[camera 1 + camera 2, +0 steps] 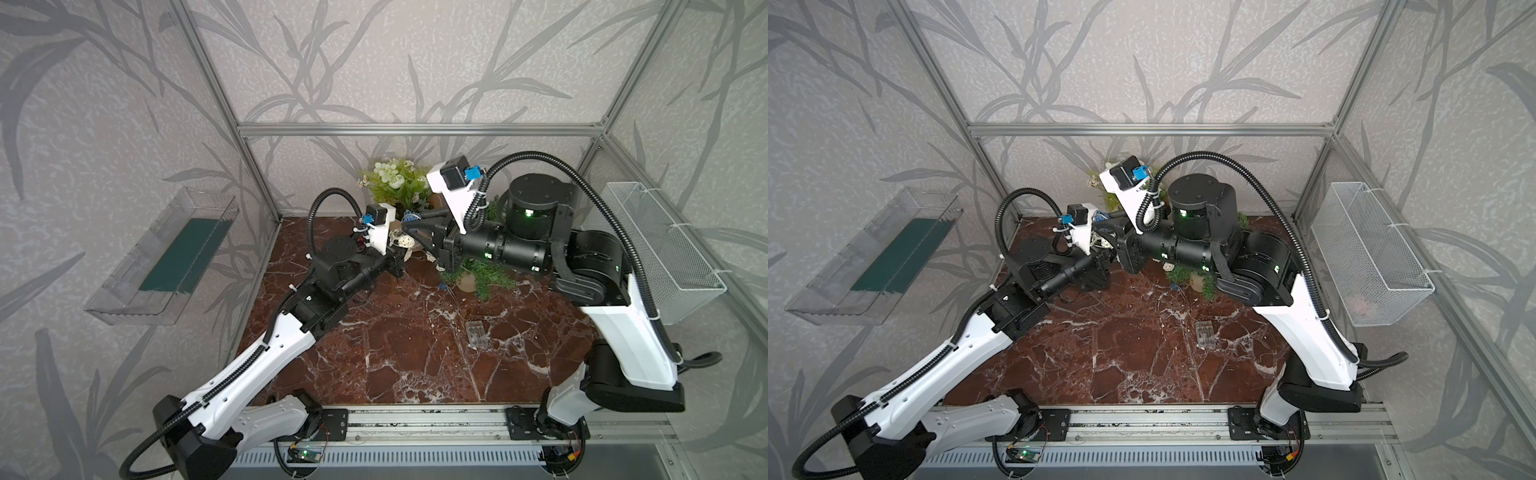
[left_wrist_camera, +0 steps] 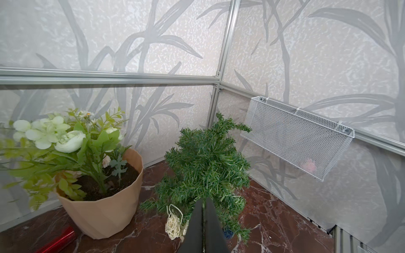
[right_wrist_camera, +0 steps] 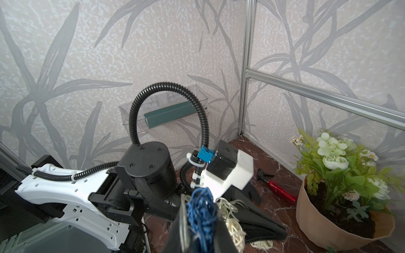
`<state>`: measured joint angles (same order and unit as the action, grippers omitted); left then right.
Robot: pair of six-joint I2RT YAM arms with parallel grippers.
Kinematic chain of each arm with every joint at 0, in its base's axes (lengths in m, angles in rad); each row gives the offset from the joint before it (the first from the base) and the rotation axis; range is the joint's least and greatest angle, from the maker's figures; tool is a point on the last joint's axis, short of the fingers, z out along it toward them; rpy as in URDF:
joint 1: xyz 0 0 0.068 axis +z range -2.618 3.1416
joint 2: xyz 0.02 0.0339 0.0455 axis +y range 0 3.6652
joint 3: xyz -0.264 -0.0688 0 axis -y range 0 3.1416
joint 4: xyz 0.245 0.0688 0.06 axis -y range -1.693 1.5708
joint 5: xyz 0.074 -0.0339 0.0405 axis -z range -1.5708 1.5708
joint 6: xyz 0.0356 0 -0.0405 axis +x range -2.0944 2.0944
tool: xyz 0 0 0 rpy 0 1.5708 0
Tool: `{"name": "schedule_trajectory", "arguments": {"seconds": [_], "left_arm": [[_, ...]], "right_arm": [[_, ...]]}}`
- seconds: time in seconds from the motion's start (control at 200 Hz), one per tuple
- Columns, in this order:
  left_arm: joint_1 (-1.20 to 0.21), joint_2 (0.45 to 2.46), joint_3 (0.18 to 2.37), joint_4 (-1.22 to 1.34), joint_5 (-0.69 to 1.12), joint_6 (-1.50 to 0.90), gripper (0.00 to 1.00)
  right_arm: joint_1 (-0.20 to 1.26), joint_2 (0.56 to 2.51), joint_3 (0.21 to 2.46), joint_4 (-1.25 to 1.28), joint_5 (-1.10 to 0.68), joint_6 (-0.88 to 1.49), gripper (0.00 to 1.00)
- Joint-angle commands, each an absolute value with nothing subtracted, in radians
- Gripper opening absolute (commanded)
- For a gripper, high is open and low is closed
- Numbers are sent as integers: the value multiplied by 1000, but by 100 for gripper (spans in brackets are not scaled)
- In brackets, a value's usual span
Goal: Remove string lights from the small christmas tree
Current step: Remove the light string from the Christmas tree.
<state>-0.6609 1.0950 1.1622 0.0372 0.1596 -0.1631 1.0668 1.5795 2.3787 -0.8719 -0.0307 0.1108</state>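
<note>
Right gripper (image 3: 200,220) is seen clamped on a blue ball (image 3: 200,203) of the string lights (image 1: 405,242), raised beside the small christmas tree (image 2: 206,166). Left gripper (image 2: 203,203) is pressed closed near the tree's lower branches; whether it holds anything cannot be told. Battery box (image 1: 477,334) is noted near the tree.

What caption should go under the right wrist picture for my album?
Right gripper pinching the string lights by a blue ball, near potted flowers.
</note>
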Motion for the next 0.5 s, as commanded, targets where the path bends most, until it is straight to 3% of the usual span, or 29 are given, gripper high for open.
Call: {"name": "schedule_trajectory", "arguments": {"seconds": [0.0, 0.095, 0.195, 0.27, 0.495], "left_arm": [[-658, 1028, 1237, -64, 76, -92, 0], [-658, 998, 1271, -138, 53, -74, 0], [-661, 980, 1313, -216, 41, -69, 0], [-661, 969, 1343, -264, 31, -70, 0], [-663, 950, 1427, -370, 30, -94, 0]], "right_arm": [[1069, 1507, 2322, -812, -13, 88, 17], [1069, 1470, 2259, -802, 7, 87, 27], [1068, 1427, 2192, -789, 26, 79, 53], [1067, 1390, 2139, -778, 48, 77, 65], [1062, 1274, 1967, -756, 132, 61, 70]]}}
